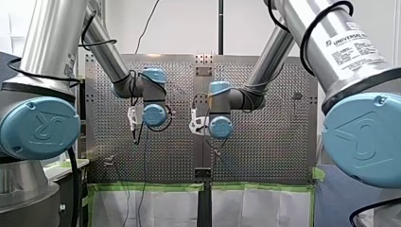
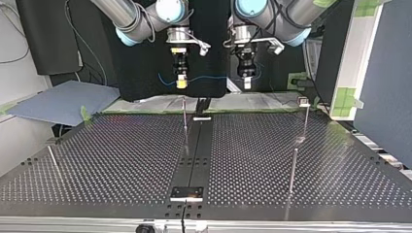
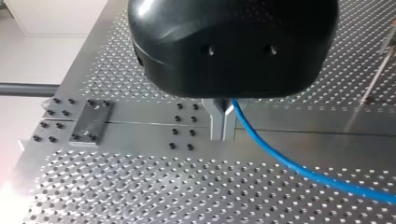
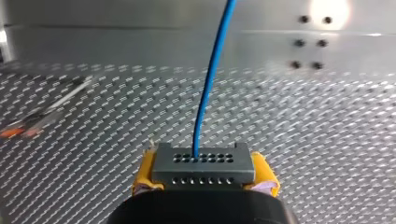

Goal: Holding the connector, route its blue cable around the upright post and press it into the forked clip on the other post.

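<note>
My left arm (image 1: 106, 52) and my right arm (image 1: 269, 56), blue joint caps, wrists over perforated table (image 1: 265, 156), my left gripper (image 1: 135, 134) above it, green tape (image 1: 151, 187) along near edge

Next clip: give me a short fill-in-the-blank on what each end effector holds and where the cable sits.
1. My right end effector holds the grey ____ between its yellow pads.
2. My left end effector is shut on the ____ cable.
3. In the top view the cable runs between the two end effectors, ____ the perforated table, not touching it.
Missing words: connector; blue; above.
</note>
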Robot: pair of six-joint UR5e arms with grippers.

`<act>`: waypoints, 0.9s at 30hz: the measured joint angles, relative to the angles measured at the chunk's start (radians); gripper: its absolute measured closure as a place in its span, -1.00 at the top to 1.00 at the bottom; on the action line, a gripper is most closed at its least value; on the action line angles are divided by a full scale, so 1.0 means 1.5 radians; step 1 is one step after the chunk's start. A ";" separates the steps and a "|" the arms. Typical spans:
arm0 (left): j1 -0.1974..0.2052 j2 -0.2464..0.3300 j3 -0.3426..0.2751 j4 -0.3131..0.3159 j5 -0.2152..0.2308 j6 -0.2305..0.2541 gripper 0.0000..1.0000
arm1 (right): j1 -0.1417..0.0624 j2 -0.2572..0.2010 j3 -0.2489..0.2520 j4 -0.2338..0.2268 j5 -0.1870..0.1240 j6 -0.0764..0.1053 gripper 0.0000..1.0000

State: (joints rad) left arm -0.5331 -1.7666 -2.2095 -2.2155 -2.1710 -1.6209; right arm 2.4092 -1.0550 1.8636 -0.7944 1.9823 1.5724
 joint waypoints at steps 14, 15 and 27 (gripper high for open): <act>0.016 0.057 0.031 -0.069 -0.046 -0.015 -1.00 | -0.028 -0.084 -0.070 0.084 -0.084 0.026 -1.00; 0.019 0.063 0.031 -0.075 -0.051 -0.015 -1.00 | -0.031 -0.090 -0.073 0.089 -0.089 0.030 -1.00; 0.043 0.104 0.070 -0.131 -0.047 -0.016 -1.00 | -0.052 -0.162 -0.118 0.162 -0.162 0.040 -1.00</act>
State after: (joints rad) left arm -0.4689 -1.6111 -2.1039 -2.4121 -2.2413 -1.6453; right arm 2.3315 -1.2987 1.6867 -0.5508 1.7388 1.6330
